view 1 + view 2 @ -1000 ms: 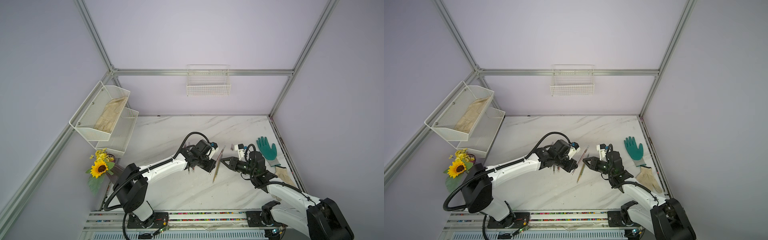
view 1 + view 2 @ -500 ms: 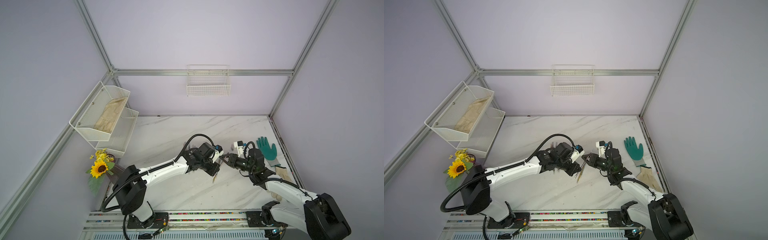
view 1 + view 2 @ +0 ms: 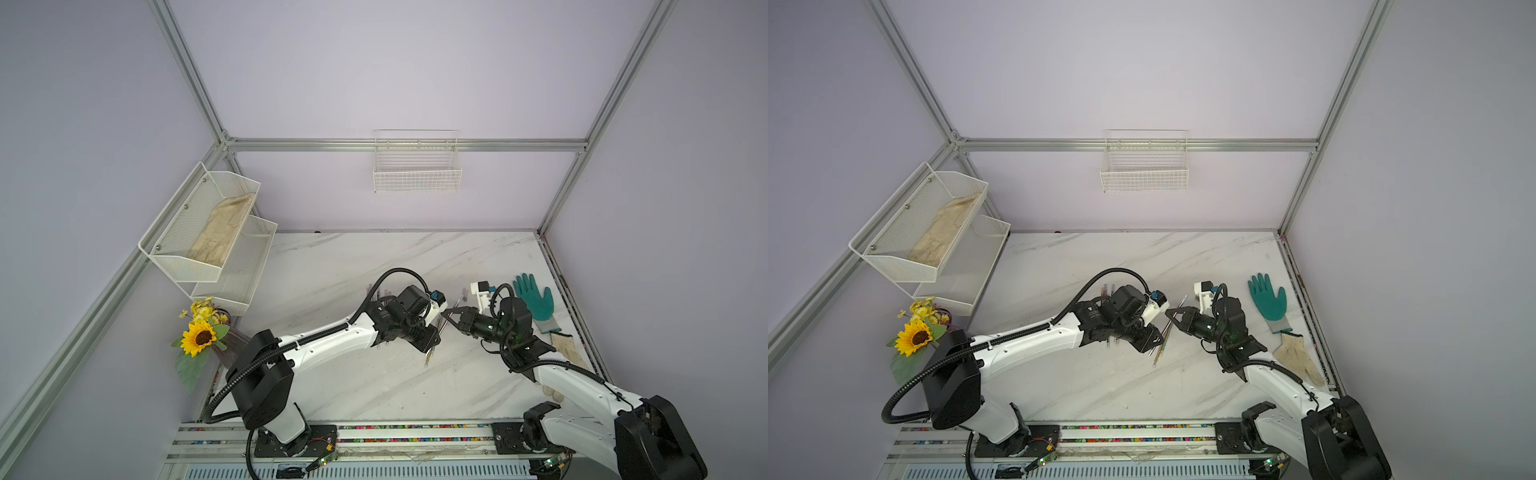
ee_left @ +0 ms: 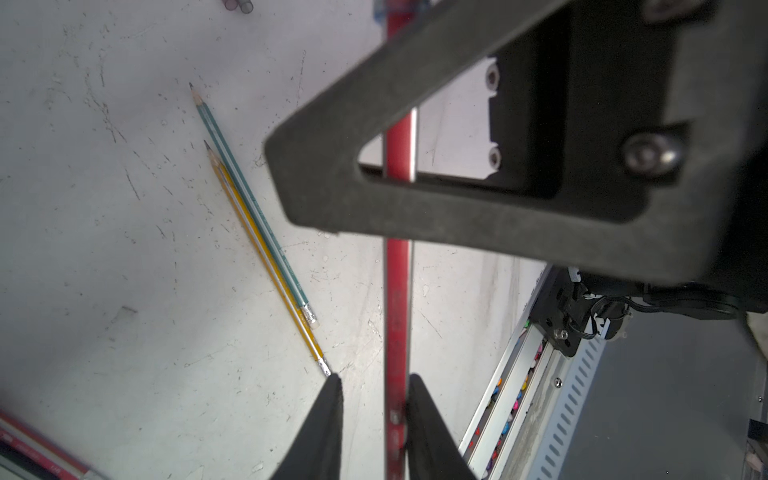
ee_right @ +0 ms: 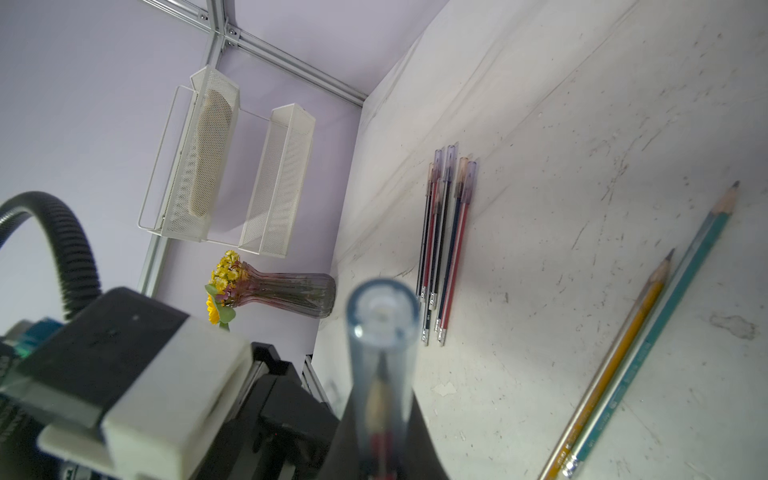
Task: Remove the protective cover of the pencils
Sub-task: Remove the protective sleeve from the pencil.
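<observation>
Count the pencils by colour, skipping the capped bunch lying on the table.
Yellow pencil, uncapped: 1
Teal pencil, uncapped: 1
Red pencil, capped: 1
Total: 3

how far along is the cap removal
Done: green pencil and yellow pencil lie bare on the table. In hand: right end effector grips the red pencil's body below the clear cap, still on, with the pencil passing through the open left end effector. Left: that cap, plus the capped bunch.
</observation>
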